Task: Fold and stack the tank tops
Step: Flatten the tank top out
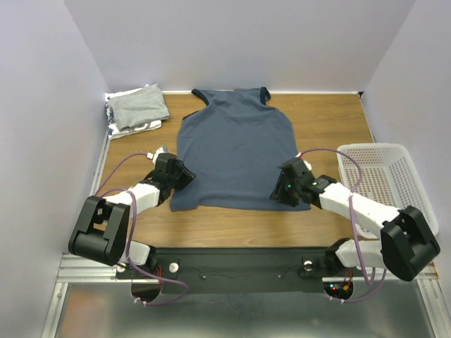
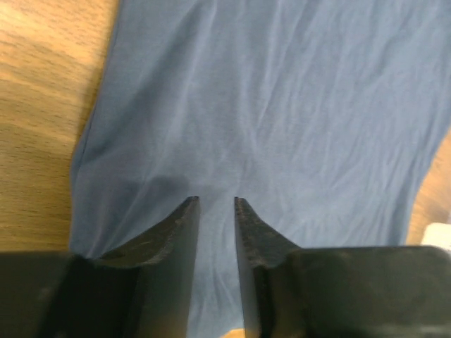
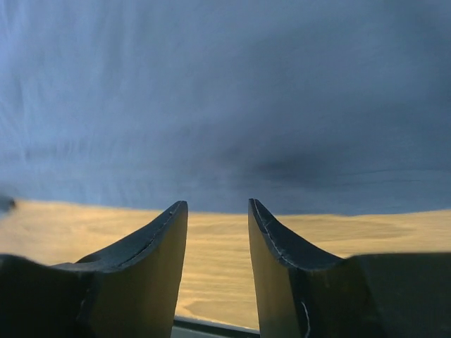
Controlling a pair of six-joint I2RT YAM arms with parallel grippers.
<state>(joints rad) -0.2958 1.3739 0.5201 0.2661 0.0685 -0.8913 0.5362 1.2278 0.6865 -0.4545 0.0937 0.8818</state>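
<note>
**Mia:** Where is the big blue tank top (image 1: pixel 232 148)?

**Sam:** It lies flat in the middle of the surface (image 1: pixel 331 120). The neck hole is at the far side and the bottom edge is near the arms. It is not folded yet.

**Mia:** And the other tops?

**Sam:** The grey top (image 1: pixel 139 105) is folded in the far left corner. It lies on the black-and-white top (image 1: pixel 151 127).

**Mia:** Will the blue one be hard to move?

**Sam:** I think it is light and very floppy. It will not keep its shape. It will sag and crease, and it may slide on the wood. I would pick it up by the two bottom corners, both at once, so it stays smooth. With one corner only, it would bunch up.

**Mia:** What are the jaws doing?

**Sam:** The left jaws are over the bottom left corner, tips down on the cloth. There is a thin gap between them. The cloth crinkles a bit by the tips, but I can't tell if any of it is caught.

**Mia:** And the other side?

**Sam:** The right jaws are at the bottom right corner. They stand apart, with bare wood showing between them. The cloth's edge is just past the tips, so they hold nothing.

**Mia:** What about the white basket (image 1: pixel 373 146)?

**Sam:** It sits off to the right, apart from the tops.
</note>
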